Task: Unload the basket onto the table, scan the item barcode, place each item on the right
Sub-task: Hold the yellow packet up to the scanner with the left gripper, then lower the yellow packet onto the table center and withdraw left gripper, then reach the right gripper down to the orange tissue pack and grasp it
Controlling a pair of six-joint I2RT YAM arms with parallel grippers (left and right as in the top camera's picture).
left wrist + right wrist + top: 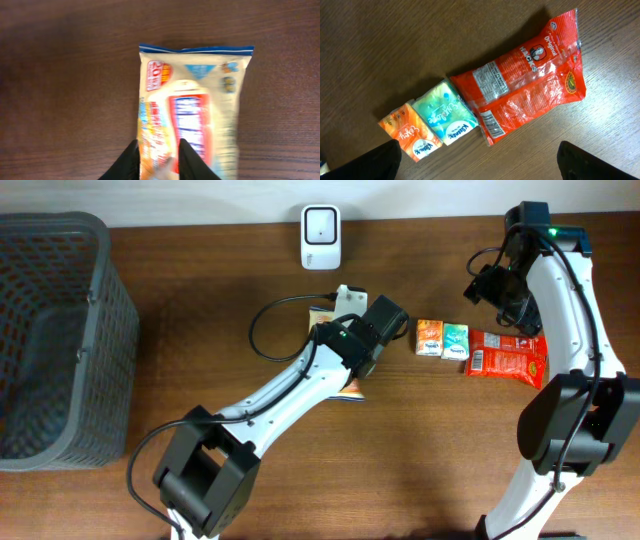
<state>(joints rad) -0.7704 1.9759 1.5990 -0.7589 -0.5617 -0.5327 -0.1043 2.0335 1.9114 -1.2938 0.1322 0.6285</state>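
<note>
Under my left pincer (156, 159) lies the pack (200, 100), the thing to be scanned. It is flat on the table (60, 75), label up. Its near end sits between my two tips and the rest runs straight ahead of them to a blue-edged seam. The tips stand a little apart, one at the pack's left edge and one near its middle. Whether they touch it I cannot tell.

From overhead, my left arm (290, 385) covers most of the pack, so only its orange corners show on either side.

Just beyond that pincer, towards the far edge, sits a small white part of my left hand. A black cable (262, 330) loops out to the pincer's left. Farther on the same way, well apart from the pack, the scanner (320, 237) stands at the table's far edge. Nothing on the table lies between it and the pack. Well off to the left is the basket (60, 340).

To the right of the left pincer, near it, a row lies side by side: orange tissues (412, 135), then teal tissues (445, 115) just beside them, then a red bag (530, 85). My right pincer (480, 165) hangs above this row with its fingers (600, 160) spread wide and nothing between them.

Count: one pack, one scanner, one cable, one basket, two tissue packets, one red bag.
</note>
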